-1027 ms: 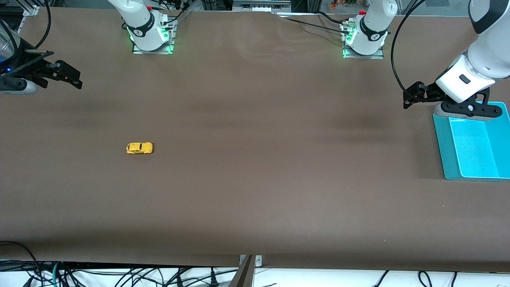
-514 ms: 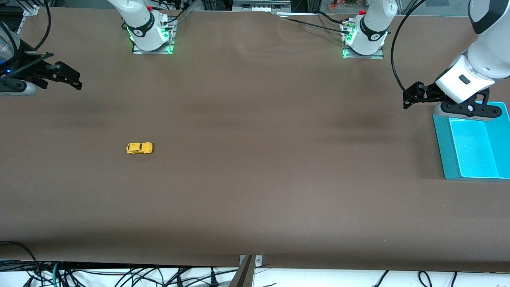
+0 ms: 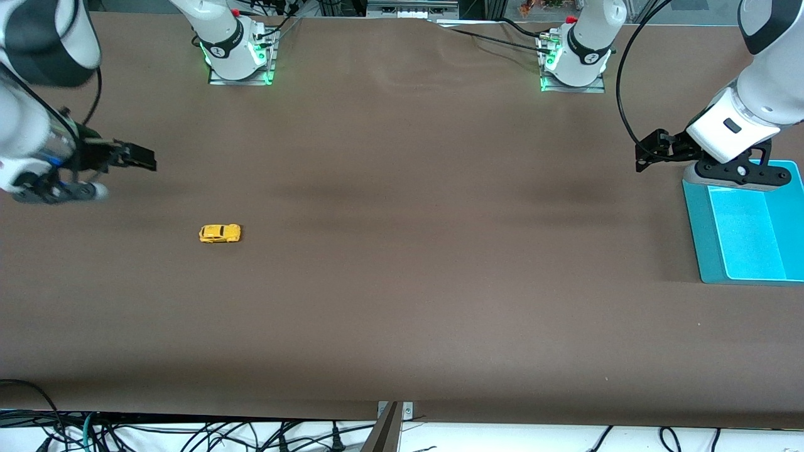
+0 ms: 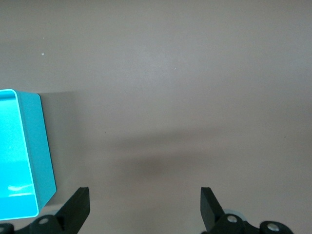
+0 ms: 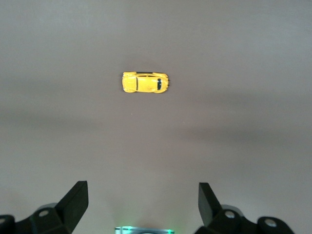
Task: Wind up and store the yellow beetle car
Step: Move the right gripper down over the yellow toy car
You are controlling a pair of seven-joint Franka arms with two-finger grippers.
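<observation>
The yellow beetle car point(image 3: 220, 233) stands on its wheels on the brown table, toward the right arm's end. My right gripper point(image 3: 143, 158) hangs open and empty over bare table, apart from the car. The right wrist view shows the car point(image 5: 145, 82) well ahead of that gripper's point(image 5: 141, 200) wide-spread fingers. My left gripper point(image 3: 646, 154) is open and empty, hovering over the table at the edge of a teal bin point(image 3: 700, 232). In the left wrist view the left gripper point(image 4: 145, 207) has only table between its fingers, with the bin point(image 4: 34, 146) to one side.
The teal bin at the left arm's end holds nothing that I can see. Both arm bases point(image 3: 239, 56) point(image 3: 575, 63), lit green, stand along the table's edge away from the front camera. Cables hang below the near edge.
The right arm has swung in over the table and come closer to the car. The left arm and the car have not moved.
</observation>
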